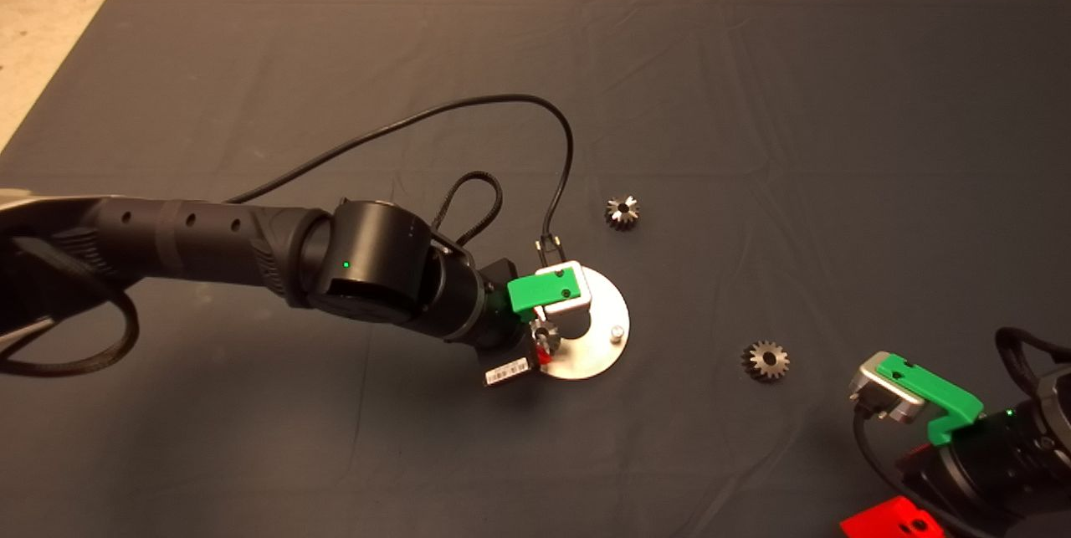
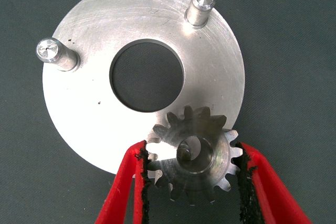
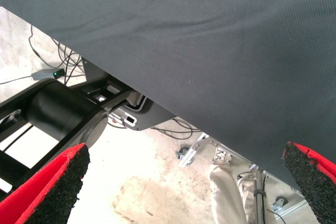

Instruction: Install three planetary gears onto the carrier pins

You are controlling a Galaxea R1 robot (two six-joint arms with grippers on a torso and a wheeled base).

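- Your left gripper (image 2: pixel 191 174) is what sits closest in the left wrist view: its two red fingers (image 2: pixel 123 182) are closed partway onto a gear (image 2: pixel 194 156), pads pressed against the teeth on either side, gear lying flat.
- Look through the gear's centre hole and you can see a pin top inside it, so the gear appears to be over the third pin at the plate's edge; whether it is fully seated you cannot tell.
- Beyond that, the round plate (image 2: pixel 94 108) with its big centre hole carries two bare pins, one (image 2: pixel 201 6) on the far side and another (image 2: pixel 52 53) off to the side.
- Two more gears wait on the mat (image 1: pixel 753 103): one (image 1: pixel 622 211) near the plate's far side, the other (image 1: pixel 765 360) between the plate and your right gripper.
- Your right gripper (image 3: pixel 184 182) is parked at the mat's lower right corner, fingers spread wide and empty; it is the nearer arm to that second loose gear.
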